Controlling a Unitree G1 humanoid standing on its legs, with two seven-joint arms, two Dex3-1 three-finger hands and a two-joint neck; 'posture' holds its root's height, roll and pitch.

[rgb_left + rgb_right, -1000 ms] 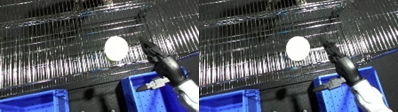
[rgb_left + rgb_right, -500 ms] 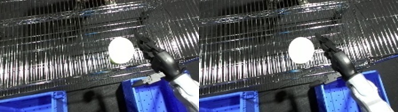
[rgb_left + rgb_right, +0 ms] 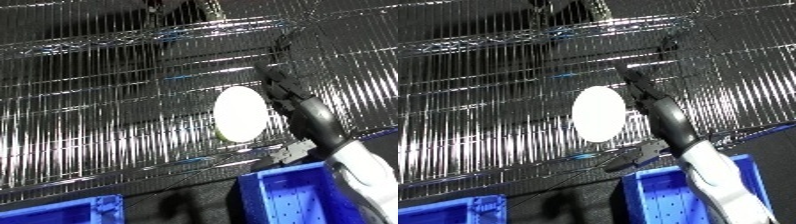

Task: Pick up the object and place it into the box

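Wire shelving (image 3: 107,115) filled the left eye view, bright chrome bars running across a dark background, and we had a white oval object (image 3: 239,113) resting on that shelf, right of centre. Our right hand (image 3: 286,90) came up from the lower right corner on its white forearm (image 3: 369,172), black fingers stretched out straight and lying just beside the object's right edge. Whether those fingers actually touched it, we could not tell from here. Nothing was curled around the object; the hand was relaxed and held nothing. Below, at the bottom edge, we saw the rim of a blue bin (image 3: 280,176) directly under the forearm, and the corner of a second blue bin (image 3: 62,211) down at the lower left. Our left hand showed nowhere.

Over to the right eye view, and the same scene sat a little further left. The object lay on the wire bars near the middle of the picture, pale and upright-looking against the shelf. Our right hand ran up along the object's right side, fingers extended, tips reaching above the object's top edge, thumb clearly separate, sticking out to the lower left below the object. The forearm crossed over the front lip of the shelf and down above the blue bin, whose perforated floor showed. The object was still on the shelf, well outside either bin.
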